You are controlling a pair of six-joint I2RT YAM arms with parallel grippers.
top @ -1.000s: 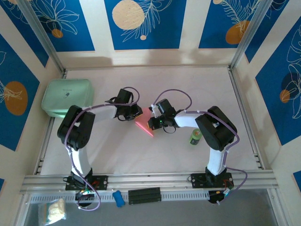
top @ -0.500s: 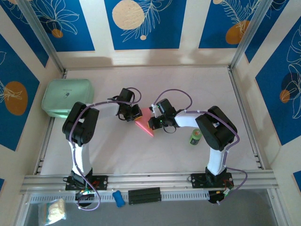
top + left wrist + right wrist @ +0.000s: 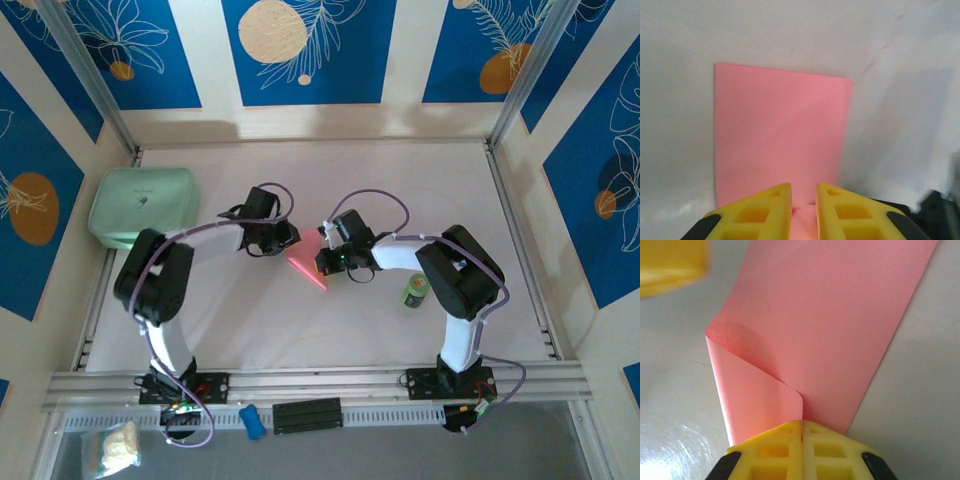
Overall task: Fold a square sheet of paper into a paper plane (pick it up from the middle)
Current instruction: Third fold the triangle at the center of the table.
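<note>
Overhead view spans the table; both close wrist views seemingly share the pink sheet.

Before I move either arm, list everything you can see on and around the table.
sheet of paper: one, pink, partly folded, mid-table between the two grippers
case: one, mint green, rounded, far-left part of the table
can: one, green, small, on the table beside the right arm
blue object: one, blue, on the front rail; too small to identify
black block: one, black, middle of the front rail
clear bag: one, whitish contents, below the rail at near left
table: one, white
left gripper: one, yellow fingers, slightly apart at the sheet's edge
right gripper: one, yellow fingers, shut on the sheet's curled edge
</note>
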